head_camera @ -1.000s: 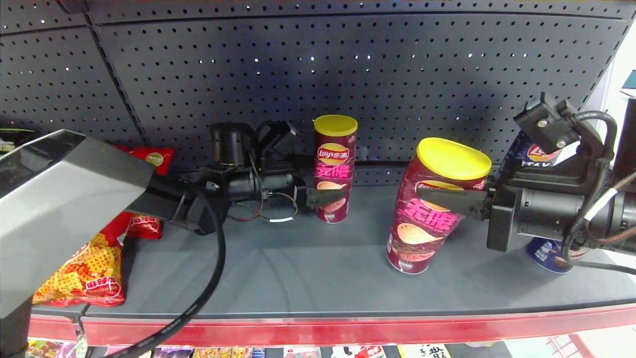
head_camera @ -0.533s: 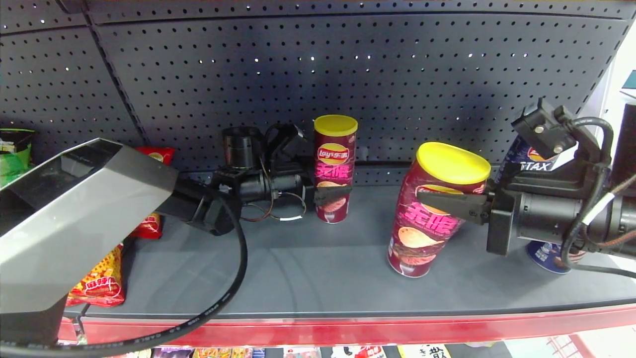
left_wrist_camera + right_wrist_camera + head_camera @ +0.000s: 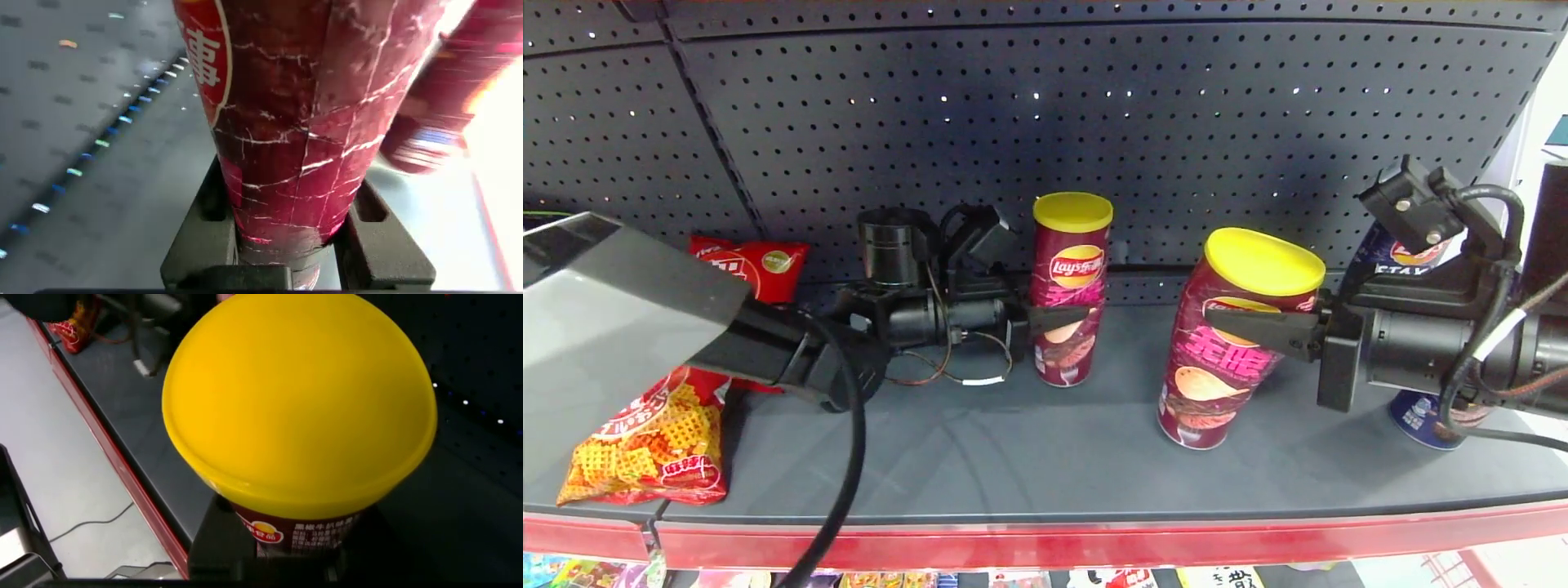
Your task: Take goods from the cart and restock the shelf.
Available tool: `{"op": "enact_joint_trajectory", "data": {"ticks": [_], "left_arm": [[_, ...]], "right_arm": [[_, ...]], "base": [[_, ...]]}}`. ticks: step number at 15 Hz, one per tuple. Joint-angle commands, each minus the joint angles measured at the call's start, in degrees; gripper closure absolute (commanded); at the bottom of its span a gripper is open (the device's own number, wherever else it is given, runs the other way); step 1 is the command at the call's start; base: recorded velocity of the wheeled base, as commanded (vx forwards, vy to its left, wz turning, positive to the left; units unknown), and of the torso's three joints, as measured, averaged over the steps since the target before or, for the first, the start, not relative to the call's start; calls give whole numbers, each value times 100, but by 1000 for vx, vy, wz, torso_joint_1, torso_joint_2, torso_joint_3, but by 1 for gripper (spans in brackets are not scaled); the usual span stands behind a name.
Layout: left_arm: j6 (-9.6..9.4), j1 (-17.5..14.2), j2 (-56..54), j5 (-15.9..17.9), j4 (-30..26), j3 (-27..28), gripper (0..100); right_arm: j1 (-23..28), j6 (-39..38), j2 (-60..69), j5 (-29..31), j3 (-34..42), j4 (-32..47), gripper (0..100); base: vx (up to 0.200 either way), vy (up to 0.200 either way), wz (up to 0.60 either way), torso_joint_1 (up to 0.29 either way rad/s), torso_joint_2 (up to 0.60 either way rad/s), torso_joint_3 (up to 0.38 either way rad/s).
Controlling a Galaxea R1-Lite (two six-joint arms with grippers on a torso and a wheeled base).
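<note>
Head view: before the shelf (image 3: 1029, 449), angled down, mid-distance.
Left wrist view: low over shelf, hard against upright can (image 3: 302, 122).
Right wrist view: close above tilted can (image 3: 298, 400), facing down.
Shared: shelf deck.

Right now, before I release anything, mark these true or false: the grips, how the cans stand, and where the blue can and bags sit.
1. The left gripper is shut on the left can. True.
2. The right can stands upright. False: it tilts.
3. The right gripper is shut on the right can. True.
4. The blue can stands left of both cans. False: it is at the far right end of the shelf.
5. Bags lie at the shelf's left end. True.
</note>
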State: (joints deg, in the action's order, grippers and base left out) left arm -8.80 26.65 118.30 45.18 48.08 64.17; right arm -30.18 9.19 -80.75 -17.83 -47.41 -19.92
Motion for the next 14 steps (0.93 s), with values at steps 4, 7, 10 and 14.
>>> {"op": "enact_joint_trajectory", "data": {"ticks": [4, 7, 10, 14], "left_arm": [[28, 587, -1634, -35, -9, -1847, 100], [19, 684, -1705, -79, -9, -2172, 100], [19, 675, -1599, -220, -18, -2225, 100], [19, 675, -1327, -220, 0, -2049, 100]], "right_arm": [[-31, 4, -72, 17, -102, -3, 100], [-40, 4, -64, 26, -163, 6, 100], [-49, -5, -37, 34, -234, 6, 100], [-49, -14, -20, 34, -225, 6, 100]], "base": [[0, 0, 0, 0, 0, 0], [0, 0, 0, 0, 0, 0], [0, 0, 0, 0, 0, 0], [0, 0, 0, 0, 0, 0]]}}
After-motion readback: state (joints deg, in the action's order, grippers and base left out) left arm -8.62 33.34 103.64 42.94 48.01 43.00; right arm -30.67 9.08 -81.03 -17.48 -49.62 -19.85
